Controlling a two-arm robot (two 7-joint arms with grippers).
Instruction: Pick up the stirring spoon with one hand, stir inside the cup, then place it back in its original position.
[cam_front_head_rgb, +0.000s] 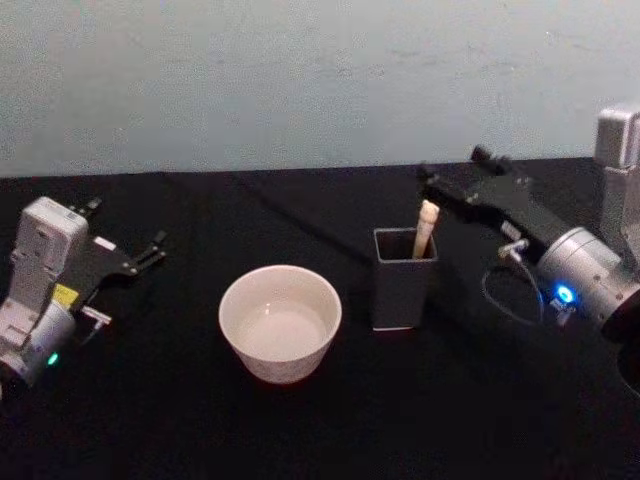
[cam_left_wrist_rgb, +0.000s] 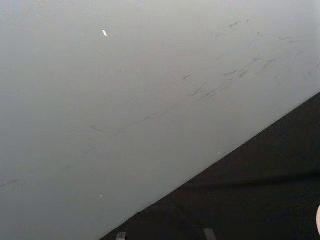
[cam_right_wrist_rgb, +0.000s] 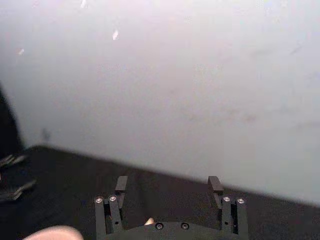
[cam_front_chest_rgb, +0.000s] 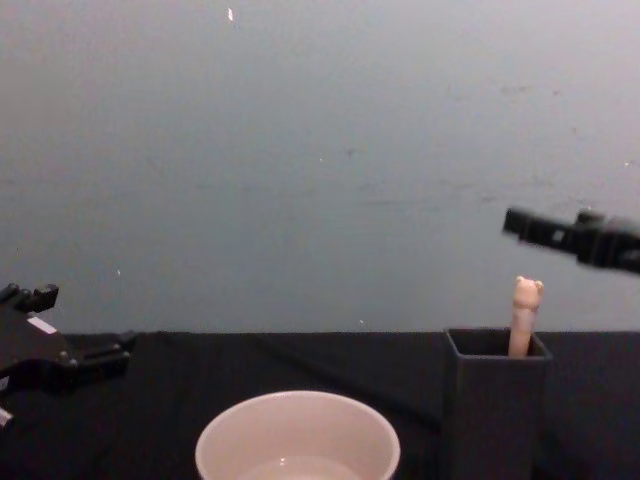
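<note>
Just below my open right gripper (cam_front_head_rgb: 432, 180), fingers (cam_right_wrist_rgb: 215, 184) apart, stood the stirring spoon (cam_front_head_rgb: 426, 228) in the holder (cam_front_head_rgb: 404, 290); a low approach risked tipping it. L gripper (cam_front_head_rgb: 150, 252) open, idle.

Dim, even lighting is recorded throughout, with no distinct source identified. The pale wall (cam_front_head_rgb: 300, 80) is rendered as a flat grey-blue, faintly marked by scuffs. The black bench (cam_front_head_rgb: 180, 420) is so dark that shadows upon it cannot be made out. A soft sheen is noted on the inside of the cup (cam_front_head_rgb: 281, 322). A blue indicator glow is seen on the right arm (cam_front_head_rgb: 565, 294). Softness is observed in all views; in the right wrist view a pale object at the lower edge is left blurred and unidentified.
</note>
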